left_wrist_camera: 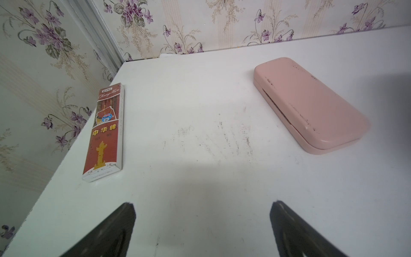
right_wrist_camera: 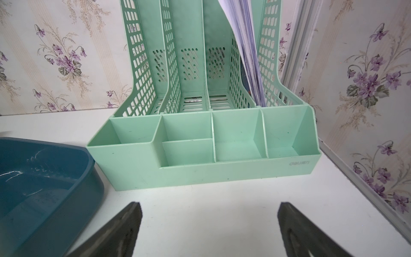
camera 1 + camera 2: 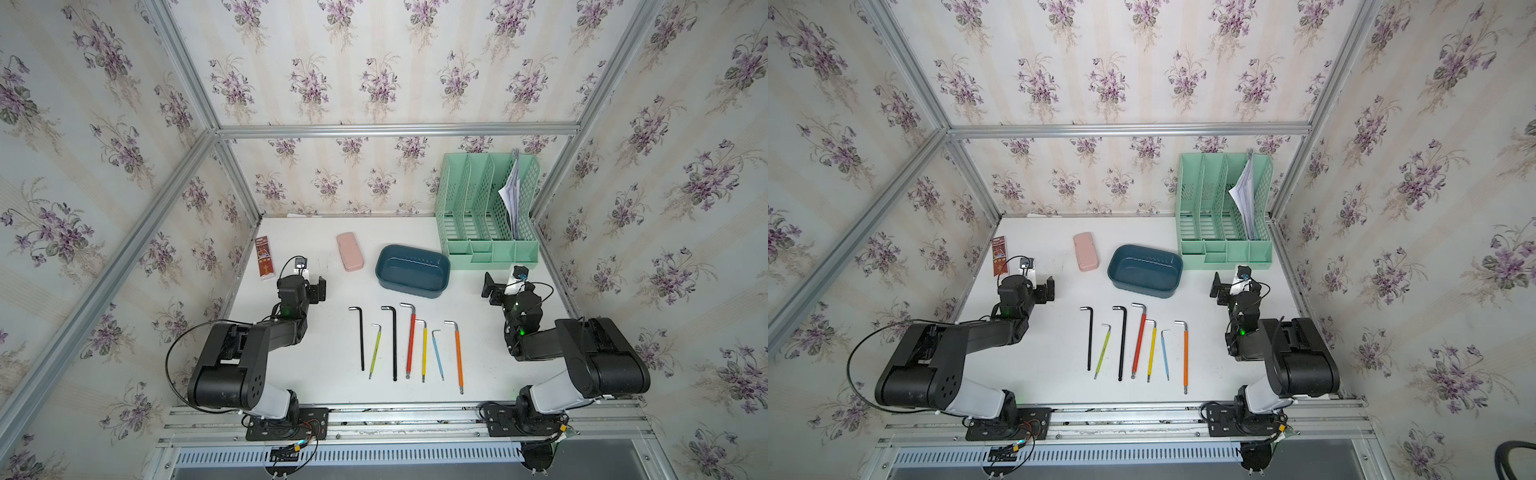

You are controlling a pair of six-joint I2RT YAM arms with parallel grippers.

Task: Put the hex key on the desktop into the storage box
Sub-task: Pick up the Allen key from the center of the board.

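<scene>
Left gripper (image 1: 202,204), right gripper (image 2: 210,204): jaws spread, empty. Hex keys (image 3: 411,340) lie between them, shafts pointing at the storage box (image 3: 409,270).

In the right wrist view the box (image 2: 44,178), at 8 o'clock of the organiser (image 2: 222,171), is cut by the frame's edge so only one rounded corner shows. The organiser's tall slots and the papers (image 2: 240,44) also run out of frame. The fingers (image 2: 120,231) of the right gripper (image 2: 209,205) and the fingers (image 1: 111,233) of the left gripper (image 1: 202,204) are blurred dark wedges cut off at the edge, and in a top view the tips of the hex keys (image 3: 410,345) are too small to tell.
</scene>
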